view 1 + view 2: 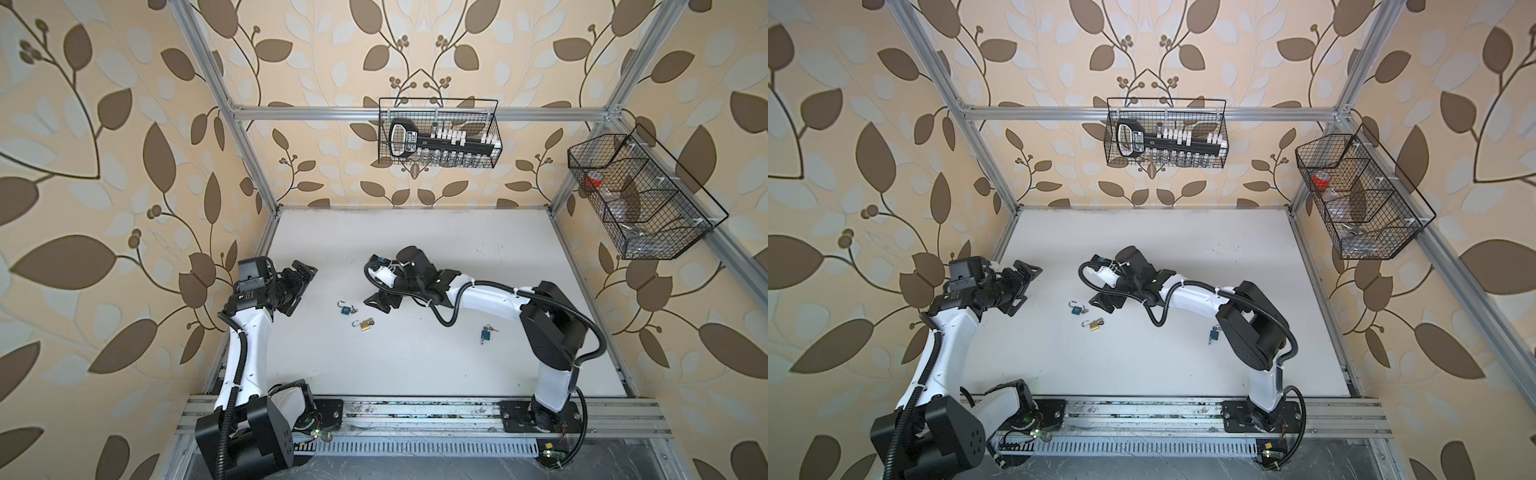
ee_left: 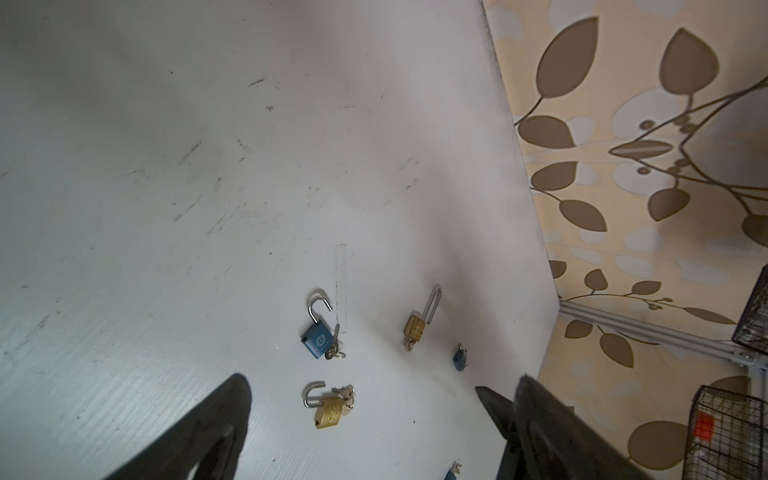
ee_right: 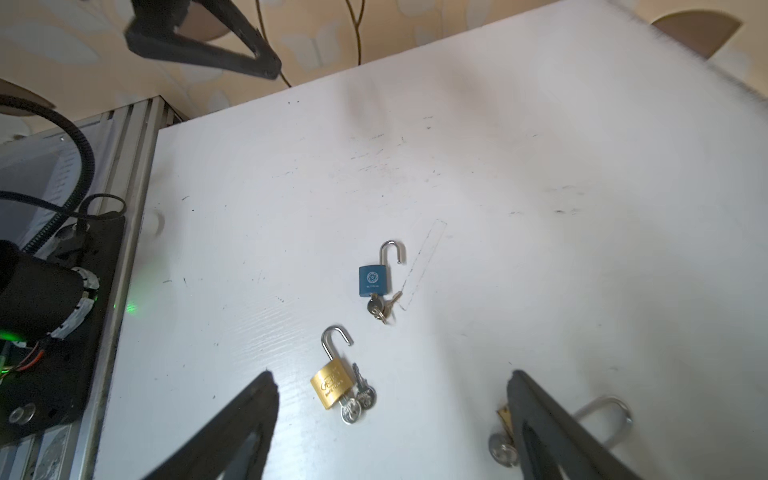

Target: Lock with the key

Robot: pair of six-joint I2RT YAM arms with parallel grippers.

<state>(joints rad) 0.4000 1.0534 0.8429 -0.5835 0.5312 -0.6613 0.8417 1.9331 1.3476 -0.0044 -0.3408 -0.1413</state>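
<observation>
White table (image 1: 436, 249) fills the cell floor. The brass lock (image 1: 365, 325) near its middle is the ref pt for all below.

- **Arms:** L arm (image 1: 249, 332) stands left of brass lock. R arm (image 1: 490, 295) stands to its right, forearm angled in toward it.
- **Baskets:** The back basket (image 1: 438, 133) hangs well behind brass lock. The side basket (image 1: 640, 195) is far right-rear of it.
- **L gripper** (image 1: 301, 289): well left and a bit rearward of brass lock, raised off the table. Jaws spread all the way, empty. L wrist view shows fingers (image 2: 174, 449) wide apart w/ table between.
- **R gripper** (image 1: 381, 304): just right-rear of brass lock, pointing down. Jaws wide, nothing gripped. In R wrist view brass lock sits ahead of the gap, nearer one finger (image 3: 245, 407), not touching it.
- **Long lock:** The long lock (image 3: 602, 415), brass w/ tall shackle, lies beyond the other finger from brass lock. That finger partly hides it, so contact can't be told.
- **Blue locks:** The blue lock (image 1: 345, 308) is just left-rear of brass lock, apart from it. A 2nd blue lock (image 1: 485, 334) is well right of brass lock, by the R arm elbow. Its shackle is too small to read.
- **Shackles and keys:** Brass lock and blue lock lie flat, shackles swung open. Brass lock has keys (image 3: 357, 403) in its base, and blue lock has a key (image 3: 380, 309) in its base too.
</observation>
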